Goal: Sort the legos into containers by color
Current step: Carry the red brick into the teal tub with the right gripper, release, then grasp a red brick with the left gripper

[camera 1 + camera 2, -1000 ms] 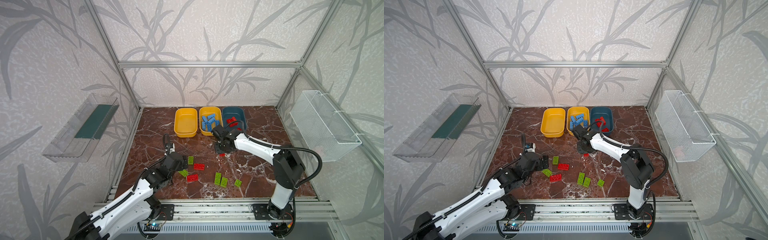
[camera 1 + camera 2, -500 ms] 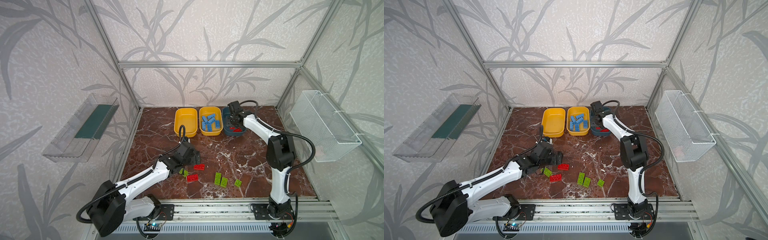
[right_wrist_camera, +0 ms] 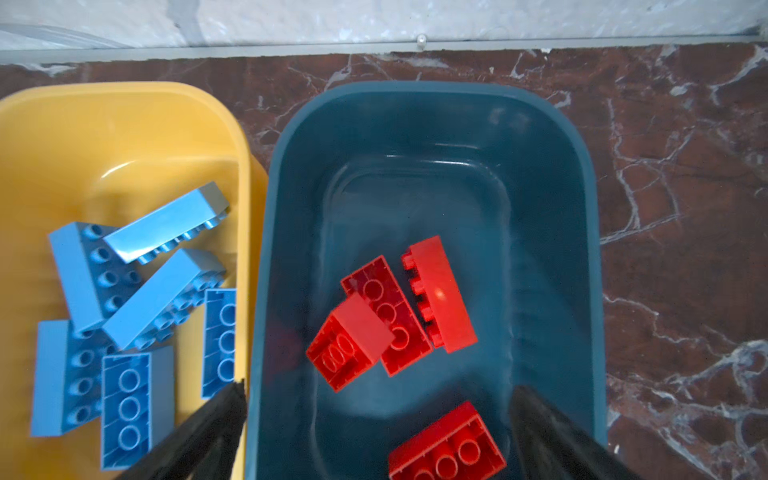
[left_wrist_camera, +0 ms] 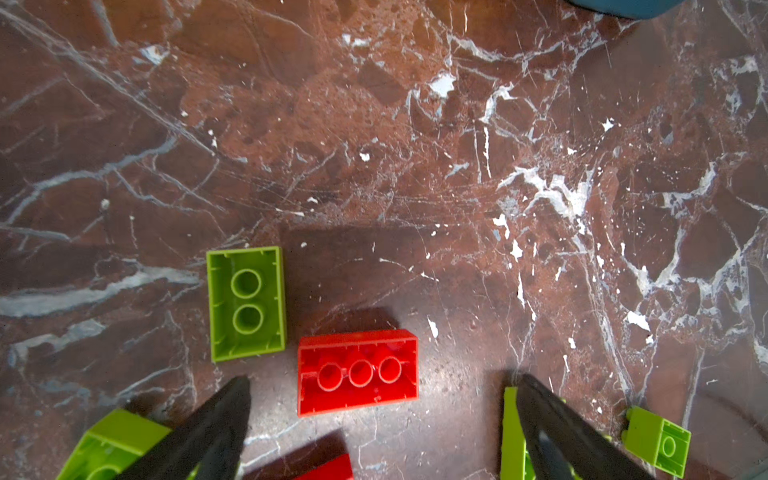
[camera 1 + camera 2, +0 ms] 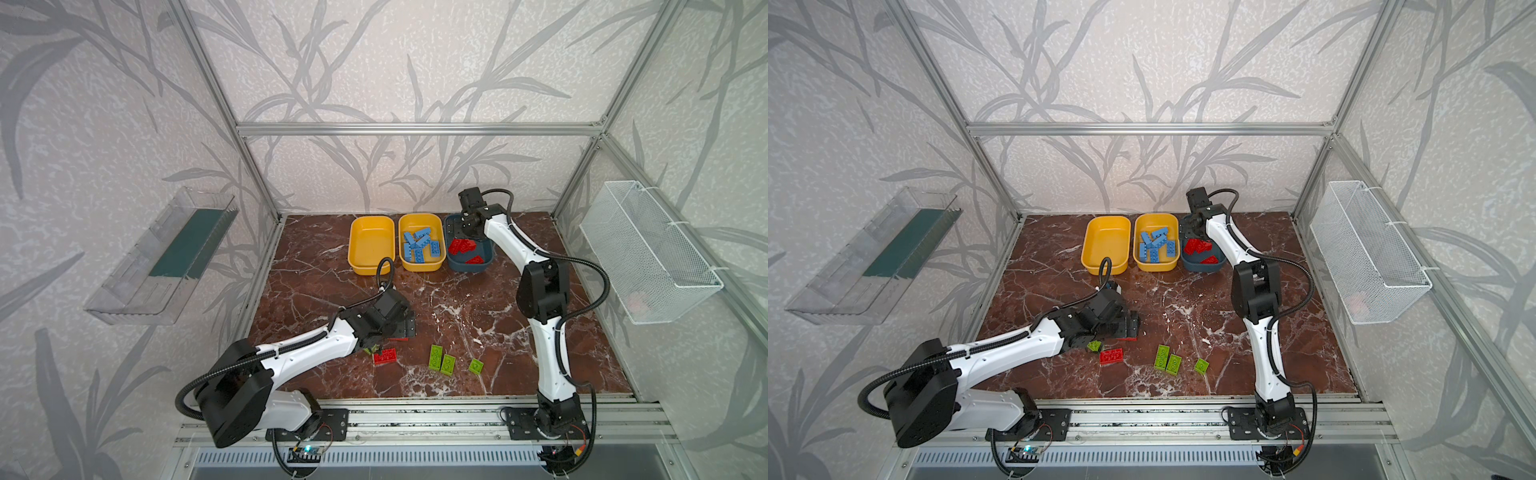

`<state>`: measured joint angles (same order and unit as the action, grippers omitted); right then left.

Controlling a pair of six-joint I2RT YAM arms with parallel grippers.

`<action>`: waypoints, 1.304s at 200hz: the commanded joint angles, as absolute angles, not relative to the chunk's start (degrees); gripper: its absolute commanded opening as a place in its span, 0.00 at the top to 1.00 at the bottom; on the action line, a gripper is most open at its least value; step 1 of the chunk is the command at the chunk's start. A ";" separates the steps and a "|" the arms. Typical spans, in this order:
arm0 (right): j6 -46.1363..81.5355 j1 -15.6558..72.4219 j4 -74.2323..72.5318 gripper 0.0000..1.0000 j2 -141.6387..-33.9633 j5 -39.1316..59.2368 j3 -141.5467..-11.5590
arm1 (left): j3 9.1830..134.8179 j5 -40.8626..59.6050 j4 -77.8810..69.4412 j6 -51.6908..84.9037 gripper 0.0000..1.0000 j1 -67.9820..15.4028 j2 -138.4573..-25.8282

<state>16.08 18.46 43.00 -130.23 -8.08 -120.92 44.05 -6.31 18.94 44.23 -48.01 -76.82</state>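
Right gripper (image 3: pixel 378 388) hangs with its jaws wide apart, holding nothing, above my glossy dark blue plastic tub (image 3: pixel 582 199) with rounded corners. Four red studded bricks (image 3: pixel 386 320) lie in it in a loose heap, some hollow side up. One black finger (image 3: pixel 216 419) sits over the seam where that tub meets the middle yellow plastic tub (image 3: pixel 124 124), which holds the light blue bricks (image 3: pixel 162 291). A second yellow tub (image 5: pixel 371 245) closes the row on the left, near the back wall.

My left gripper (image 4: pixel 382 379) is low over the red-brown, white-veined marble tabletop (image 4: pixel 457 145). Its jaws are spread and straddle an upturned red brick (image 4: pixel 357 372); I think they aren't touching it. An upturned lime green brick (image 4: pixel 246 303) lies just beside. Three more lime green bricks (image 5: pixel 448 363) lie towards the front, with bare marble between them and the tubs.
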 commanded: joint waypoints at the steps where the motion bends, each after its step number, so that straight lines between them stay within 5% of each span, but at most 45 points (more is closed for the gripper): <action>1: 15.83 20.73 45.57 0.01 -120.97 -7.35 -115.24 | 43.86 -10.04 21.25 47.66 0.01 -49.84 -76.01; 74: 19.28 23.81 31.92 0.01 -86.63 -3.65 -76.05 | 39.33 -10.69 18.55 50.14 0.03 -51.68 -76.70; 144: 20.00 24.51 37.36 0.01 -70.95 -2.54 -64.66 | 43.22 -10.74 16.87 48.14 0.04 -51.78 -86.67; 224: 19.29 24.43 38.28 0.01 -65.15 -3.43 -58.53 | 49.48 -13.37 20.94 46.23 0.21 -51.77 -94.34; 261: 19.25 24.41 38.45 0.01 -63.17 -3.09 -58.16 | 52.48 -11.08 23.70 47.37 0.44 -52.26 -96.37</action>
<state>19.77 24.27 37.65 -65.78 -2.96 -58.74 50.24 -11.27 19.92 46.72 -51.68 -95.18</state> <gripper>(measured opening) 0.991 0.622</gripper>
